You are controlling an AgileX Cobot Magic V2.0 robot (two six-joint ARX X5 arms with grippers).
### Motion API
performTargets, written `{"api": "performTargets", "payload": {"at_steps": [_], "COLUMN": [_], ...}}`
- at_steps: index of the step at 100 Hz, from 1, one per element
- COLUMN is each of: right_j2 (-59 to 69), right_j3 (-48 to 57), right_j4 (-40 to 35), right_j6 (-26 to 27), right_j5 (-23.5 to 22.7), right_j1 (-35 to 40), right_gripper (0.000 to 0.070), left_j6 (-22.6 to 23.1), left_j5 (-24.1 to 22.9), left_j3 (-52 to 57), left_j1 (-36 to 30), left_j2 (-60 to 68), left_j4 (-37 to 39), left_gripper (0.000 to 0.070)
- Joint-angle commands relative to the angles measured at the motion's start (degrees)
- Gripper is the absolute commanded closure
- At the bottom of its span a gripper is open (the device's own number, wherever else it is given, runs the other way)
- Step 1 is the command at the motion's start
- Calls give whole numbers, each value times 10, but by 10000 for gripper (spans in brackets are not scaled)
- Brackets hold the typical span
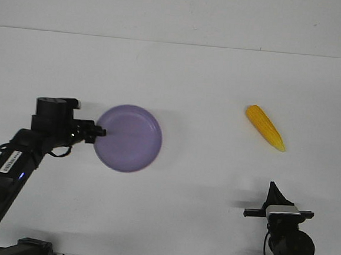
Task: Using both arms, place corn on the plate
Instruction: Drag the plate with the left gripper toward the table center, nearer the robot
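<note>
Jaws of the left arm (101,132) pinch the rim of the plate (129,138) at its nine o'clock edge, while the right arm's jaws (272,190) point up from the near edge of the table (192,76), pressed together. The corn (265,128) lies well apart at the plate's three o'clock, tip toward five o'clock, just beyond the right jaws. A shallow hold on that thin rim could slip or tip the plate, and the tapered, rounded cob may roll or squirt out if gripped off-centre.

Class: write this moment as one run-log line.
left gripper: at plate rim, grip unclear | right gripper: idle, clear of corn | corn: on table, not on plate
</note>
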Motion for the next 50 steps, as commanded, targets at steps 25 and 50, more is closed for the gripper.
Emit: {"api": "performTargets", "payload": {"at_steps": [25,50], "right_j2": [0,0], "right_j3": [-2,-2], "right_j4": [6,6], "right_j6": [-2,-2], "right_j5": [0,0], "right_j1": [0,0], "right_gripper": [700,700], "left_j6": [-80,-82], "left_j5": [-12,-44], "left_j3": [-99,-99], "left_j1": [-143,-198], "left_j2": [24,84], "left_j4": [128,136], "left_gripper": [694,693]}}
